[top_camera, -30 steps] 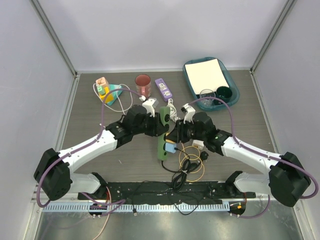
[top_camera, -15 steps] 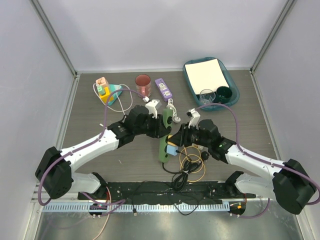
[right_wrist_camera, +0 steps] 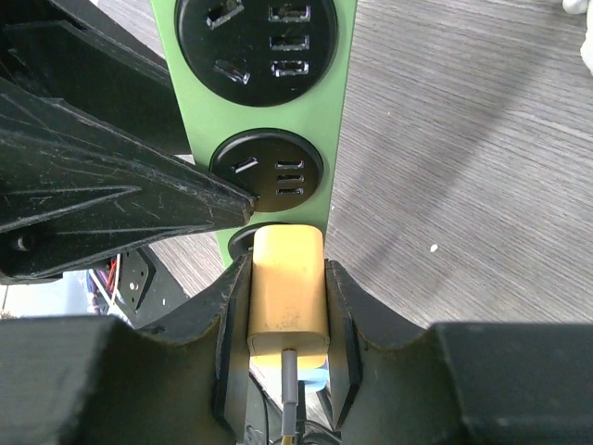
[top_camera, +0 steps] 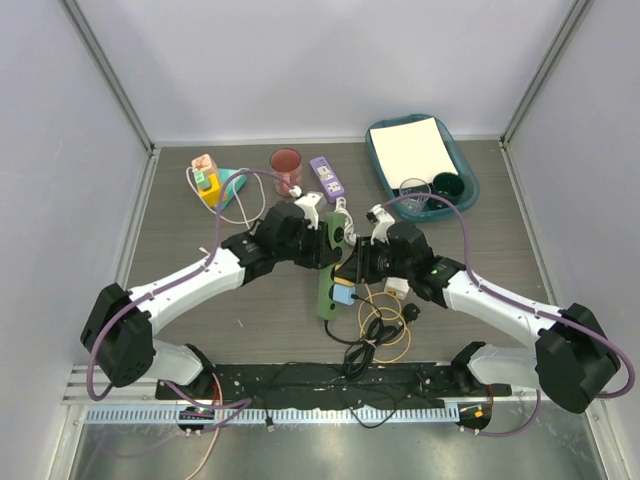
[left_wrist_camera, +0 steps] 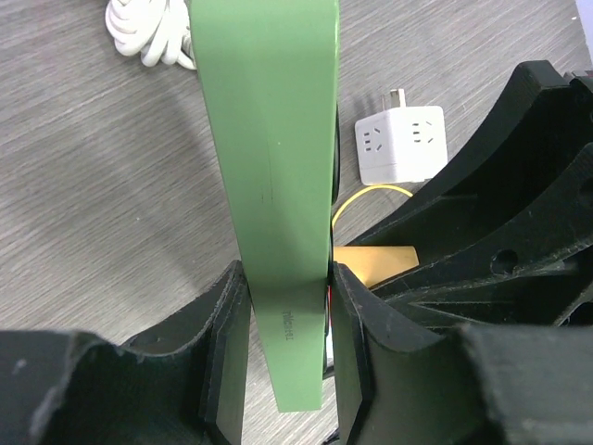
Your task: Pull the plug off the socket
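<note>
Right jaws clamped around plug (right_wrist_camera: 288,287), left jaws around socket (left_wrist_camera: 269,139)

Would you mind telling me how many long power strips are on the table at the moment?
2. The green power strip is mid-table, clamped by the left gripper; the purple power strip lies farther back, right of the red cup. Others may be hidden.

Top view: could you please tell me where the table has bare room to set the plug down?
Bare wood lies left, between the wall and the left arm below the blocks, and right, below the tray. The middle, around the green strip, plug and cables, is crowded.
</note>
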